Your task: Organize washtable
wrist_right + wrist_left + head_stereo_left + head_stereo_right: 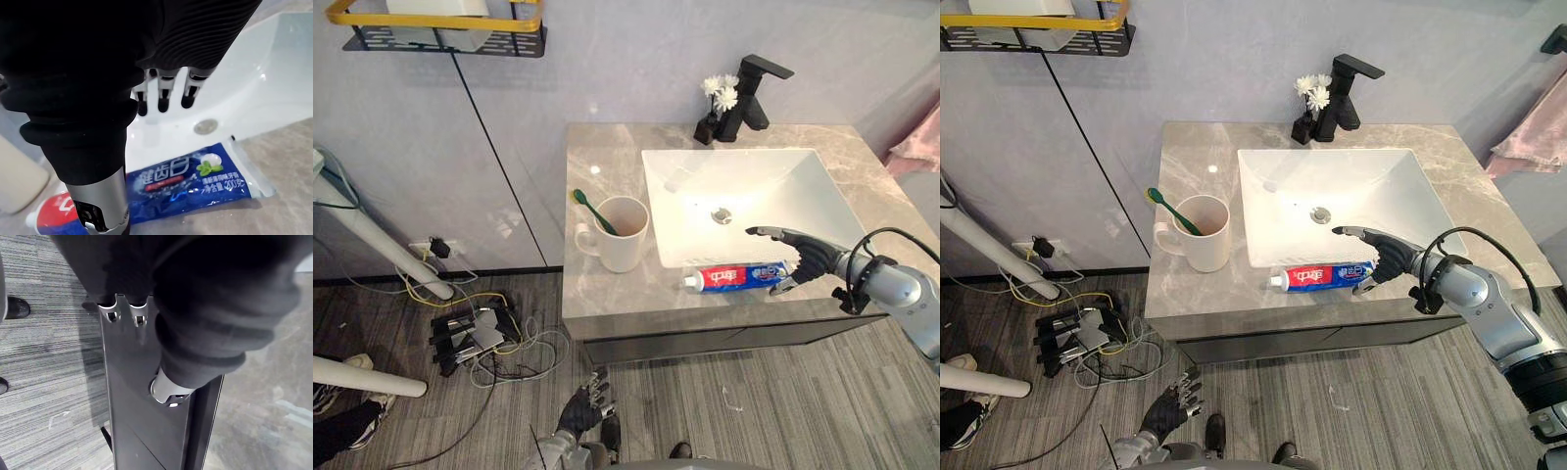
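Toothpaste (736, 277) blue-red, apparently capped

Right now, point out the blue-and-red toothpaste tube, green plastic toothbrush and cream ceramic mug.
blue-and-red toothpaste tube (736, 277): left eye view, middle of its body.
green plastic toothbrush (591, 208): left eye view, handle above the mug.
cream ceramic mug (622, 253): left eye view, outer wall.

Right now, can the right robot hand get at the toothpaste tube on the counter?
Probably yes. The right robot hand is open just above the flat end of the toothpaste tube, which lies alone on the counter in front of the sink; nothing stands between them.
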